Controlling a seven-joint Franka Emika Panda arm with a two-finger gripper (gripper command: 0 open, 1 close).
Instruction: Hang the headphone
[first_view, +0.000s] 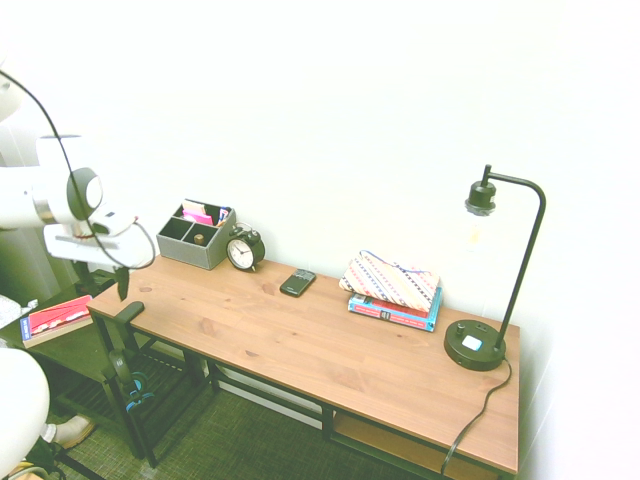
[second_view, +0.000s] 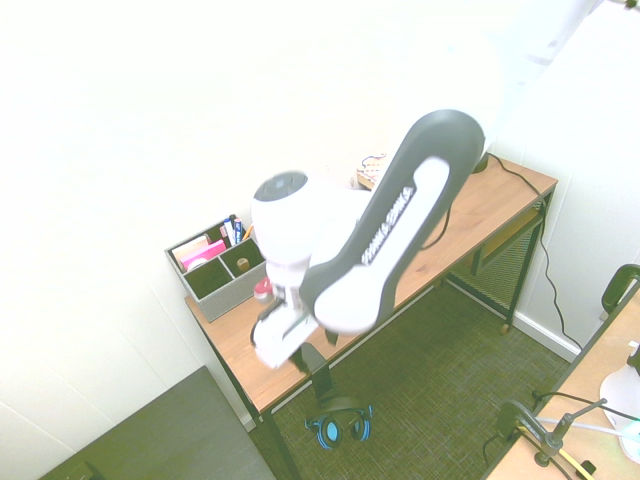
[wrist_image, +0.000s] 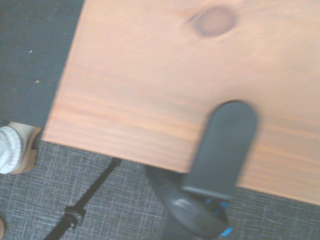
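Headphone: the headphone (second_view: 342, 427) is hanging from the hanger below the front edge of the desk (first_view: 300, 330), its ear cups showing blue trim.
Hanger: the black hanger (wrist_image: 223, 150) is lying with its flat upper arm across the front edge of the desk, near one end.
Gripper: the gripper (first_view: 105, 285) is hovering above that same end of the desk, its two fingers standing spread apart, holding nothing between them.
Organizer: the gray organizer (first_view: 197, 236) is standing at the back of the desk, at the hanger's end, and is holding pink and blue items.
Clock: the black alarm clock (first_view: 244, 248) is standing on the desk, just beside the organizer.
Phone: the dark phone (first_view: 298, 282) is lying on the desk, toward the back.
Books: the books (first_view: 392, 312) are lying on the back part of the desk, and the striped pouch (first_view: 388, 280) is resting on top of them.
Lamp: the black lamp (first_view: 475, 344) is standing on the desk at the end opposite the hanger.
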